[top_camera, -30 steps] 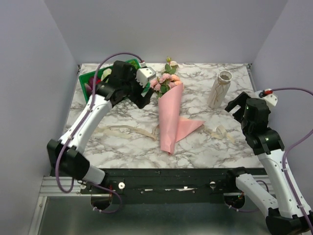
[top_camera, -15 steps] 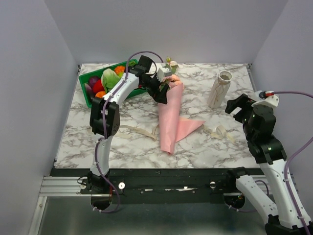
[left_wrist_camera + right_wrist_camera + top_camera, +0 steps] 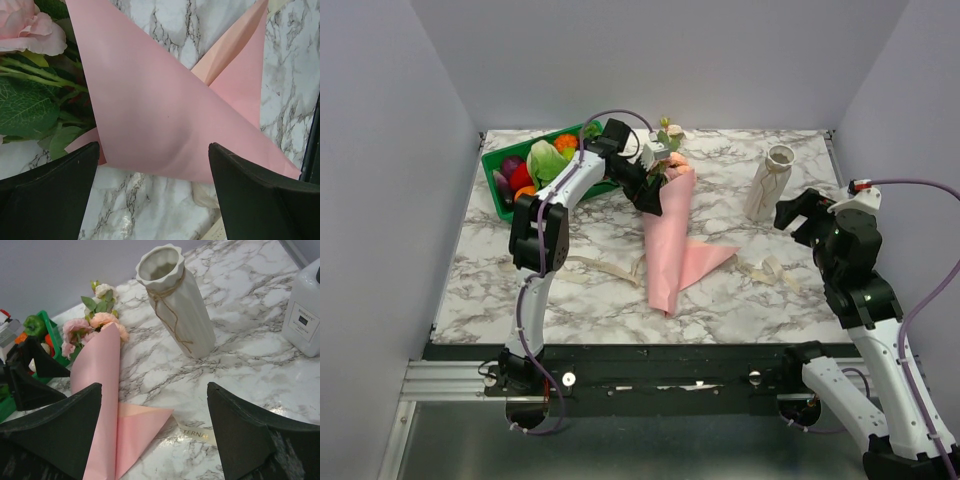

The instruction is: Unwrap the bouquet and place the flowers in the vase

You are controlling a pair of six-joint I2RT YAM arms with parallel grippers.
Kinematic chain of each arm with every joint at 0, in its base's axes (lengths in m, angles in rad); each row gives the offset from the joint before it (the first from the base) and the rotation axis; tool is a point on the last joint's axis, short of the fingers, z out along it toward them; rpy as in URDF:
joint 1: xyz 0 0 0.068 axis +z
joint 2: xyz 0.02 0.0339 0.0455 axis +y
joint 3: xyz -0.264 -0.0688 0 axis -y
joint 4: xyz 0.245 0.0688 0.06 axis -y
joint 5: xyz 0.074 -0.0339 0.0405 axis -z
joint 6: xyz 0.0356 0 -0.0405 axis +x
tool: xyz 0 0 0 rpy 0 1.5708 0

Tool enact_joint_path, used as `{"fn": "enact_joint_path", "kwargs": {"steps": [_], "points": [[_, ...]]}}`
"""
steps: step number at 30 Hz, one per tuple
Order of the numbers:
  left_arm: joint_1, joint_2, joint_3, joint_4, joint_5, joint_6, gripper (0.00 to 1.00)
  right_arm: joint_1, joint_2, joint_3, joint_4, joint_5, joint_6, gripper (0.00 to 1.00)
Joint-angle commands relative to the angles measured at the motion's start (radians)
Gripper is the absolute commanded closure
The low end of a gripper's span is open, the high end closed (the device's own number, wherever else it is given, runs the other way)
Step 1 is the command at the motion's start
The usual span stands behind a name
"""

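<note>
Your left gripper (image 3: pixel 152 192) hung spread over the bouquet (image 3: pixel 665 235), which lay mid-table with its heads toward 12. Your right gripper (image 3: pixel 155 440), also spread, faced the vase (image 3: pixel 767 182) at 2. Closing the left gripper there could have pinched stems (image 3: pixel 40 75) along with the paper (image 3: pixel 160 115).

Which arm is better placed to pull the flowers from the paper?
Left. The left gripper, open, hangs at the paper's mouth beside the flowers; the right gripper, also open, sits by the vase.

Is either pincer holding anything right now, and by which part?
Nothing is held. The left pincer is open astride the pink paper of the bouquet; the right pincer is open, apart from the vase.
</note>
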Motion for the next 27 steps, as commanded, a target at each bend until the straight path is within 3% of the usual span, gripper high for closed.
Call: {"fn": "enact_joint_path", "kwargs": {"steps": [1, 4, 6, 7, 9, 11, 13, 23, 24, 26, 27], "points": [[0.012, 0.029, 0.003, 0.038, 0.041, -0.007, 0.01, 0.007, -0.010, -0.004, 0.029, -0.035, -0.017, 0.09], [0.014, 0.039, 0.003, 0.047, 0.030, -0.007, 0.02, 0.009, -0.015, -0.007, 0.030, -0.052, -0.014, 0.10], [0.015, 0.048, 0.006, 0.042, 0.035, -0.005, 0.08, 0.007, -0.018, -0.005, 0.030, -0.058, -0.010, 0.12], [0.015, 0.051, 0.012, 0.035, 0.041, -0.002, 0.19, 0.009, -0.018, -0.004, 0.030, -0.060, -0.009, 0.14], [0.014, 0.063, 0.036, -0.001, 0.063, -0.001, 0.32, 0.009, -0.018, -0.002, 0.030, -0.064, -0.007, 0.15], [0.014, 0.071, 0.067, -0.028, 0.057, -0.014, 0.66, 0.009, -0.015, -0.001, 0.030, -0.063, -0.003, 0.16], [0.014, 0.063, 0.066, -0.033, 0.053, -0.022, 0.85, 0.009, -0.013, -0.002, 0.030, -0.064, 0.008, 0.16], [0.003, -0.013, 0.121, -0.028, 0.087, -0.093, 0.86, 0.009, -0.019, -0.002, 0.041, -0.092, 0.014, 0.17], [0.000, -0.021, 0.125, -0.030, 0.086, -0.103, 0.88, 0.009, -0.021, -0.007, 0.041, -0.092, 0.016, 0.16], [-0.004, -0.046, 0.145, -0.022, 0.054, -0.134, 1.00, 0.009, -0.025, -0.013, 0.043, -0.093, 0.017, 0.17], [-0.008, -0.050, 0.158, -0.024, 0.047, -0.155, 1.00, 0.009, -0.031, -0.014, 0.041, -0.093, 0.019, 0.16]]}}
